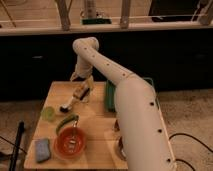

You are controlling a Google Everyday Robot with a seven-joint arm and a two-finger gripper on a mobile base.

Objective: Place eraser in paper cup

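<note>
The paper cup (48,113) is small, round and pale yellow-green, and stands near the left edge of the wooden table (95,131). My gripper (82,93) hangs from the white arm over the back middle of the table, to the right of and behind the cup. A pale oblong thing with a dark end (68,105), which looks like the eraser, lies on the table just left of and in front of the gripper. I cannot tell whether the gripper touches it.
A wide orange bowl (70,142) with something in it sits at the front. A green oblong item (66,122) lies behind it and a blue-grey pad (42,150) lies at the front left. A green tray (110,96) stands to the right, by the arm.
</note>
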